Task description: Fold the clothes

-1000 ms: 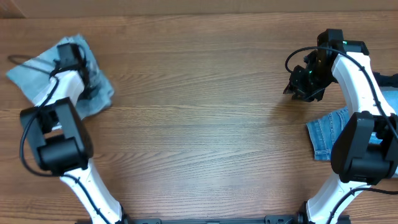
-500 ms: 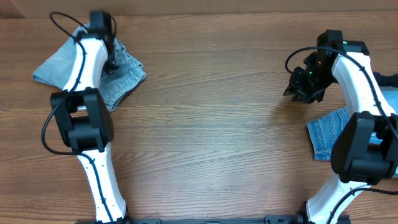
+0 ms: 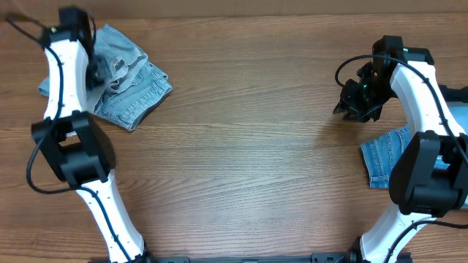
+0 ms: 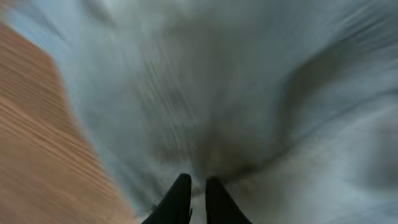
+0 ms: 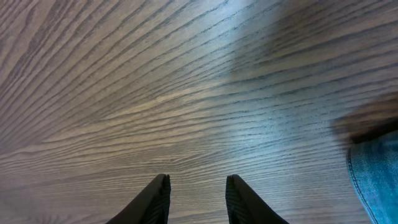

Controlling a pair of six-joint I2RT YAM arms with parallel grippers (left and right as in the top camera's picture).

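One denim garment (image 3: 382, 157) at the near right edge of the wooden table (image 3: 241, 161), right gripper (image 5: 196, 182) jaws spread above bare wood, crumpled denim garment (image 3: 131, 84) far left, left gripper (image 4: 198, 182) jaws almost together at blurred cloth, grip impossible to tell.

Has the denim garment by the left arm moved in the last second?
Yes. The denim garment has shifted right and toward the far edge of the table.
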